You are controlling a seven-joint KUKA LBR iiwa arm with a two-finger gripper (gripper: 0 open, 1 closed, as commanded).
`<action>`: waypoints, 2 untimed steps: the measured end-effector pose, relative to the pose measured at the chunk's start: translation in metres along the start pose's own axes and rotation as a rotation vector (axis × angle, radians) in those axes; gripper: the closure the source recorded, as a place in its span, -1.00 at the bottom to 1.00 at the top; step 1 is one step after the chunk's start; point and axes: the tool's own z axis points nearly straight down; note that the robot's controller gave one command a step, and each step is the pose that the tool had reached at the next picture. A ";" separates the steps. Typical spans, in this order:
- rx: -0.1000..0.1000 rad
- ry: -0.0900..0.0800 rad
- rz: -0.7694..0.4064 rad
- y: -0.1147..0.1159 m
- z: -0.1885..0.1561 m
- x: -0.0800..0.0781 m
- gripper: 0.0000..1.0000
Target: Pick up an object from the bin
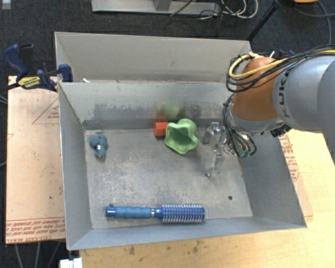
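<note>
Dark, speckled carpet floor lies all around. Near the top edge sits a flat grey metal stand base, with tangled cables just beside it.

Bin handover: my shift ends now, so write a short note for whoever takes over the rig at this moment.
Tool: low in the right half of the bin, beside the green cup-shaped thing and apart from it; grip state unclear, nothing seen in it.
Things: orange block just left of the green thing, near the back; small blue figure far left; blue hairbrush along the front.
Done: nothing picked yet.
Left: grasp one thing and lift it out.
</note>
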 end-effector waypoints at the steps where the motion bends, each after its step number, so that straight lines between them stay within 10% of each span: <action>1: -0.002 -0.008 0.144 0.067 0.000 -0.016 -1.00; 2: 0.000 -0.010 -0.044 0.108 -0.001 -0.021 -1.00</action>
